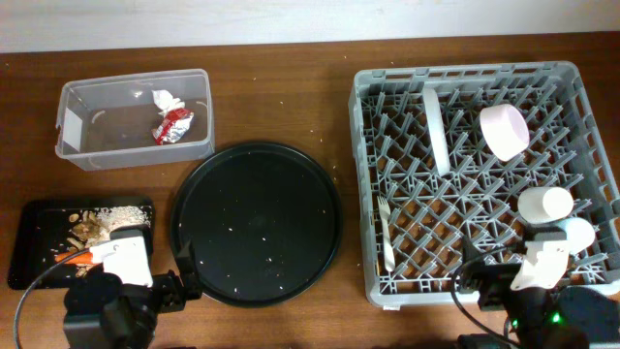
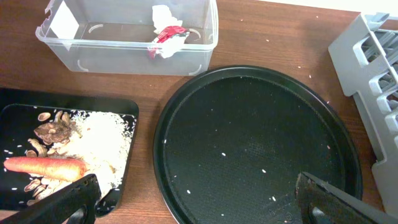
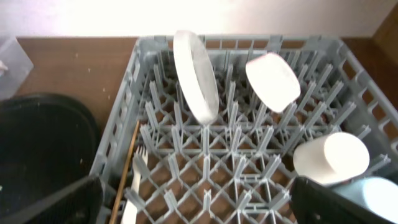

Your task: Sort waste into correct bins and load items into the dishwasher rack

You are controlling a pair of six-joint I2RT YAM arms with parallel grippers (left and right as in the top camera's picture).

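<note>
The grey dishwasher rack [image 1: 370, 174] holds the white plate [image 1: 436, 131] on edge, the pinkish bowl [image 1: 505, 131], the small white cup [image 1: 544, 204], the light blue cup [image 1: 578, 234] and the white fork [image 1: 387, 237]. The clear tub [image 1: 97, 150] holds the red-and-silver wrapper [image 1: 174, 126] and white tissue [image 1: 165, 98]. The shallow black tray [image 1: 34, 218] holds oat scraps [image 2: 102, 137], the carrot [image 2: 46, 166] and a brown lump [image 2: 53, 132]. My left gripper [image 2: 196, 205] is open and empty at the front left. My right gripper [image 3: 196, 202] is open and empty over the rack's front.
A large round black tray [image 1: 257, 221] with a few white crumbs lies between the shallow tray and the rack. A thin brown stick [image 3: 126, 171] lies beside the fork in the rack. The rack's corner [image 2: 367, 56] shows in the left wrist view.
</note>
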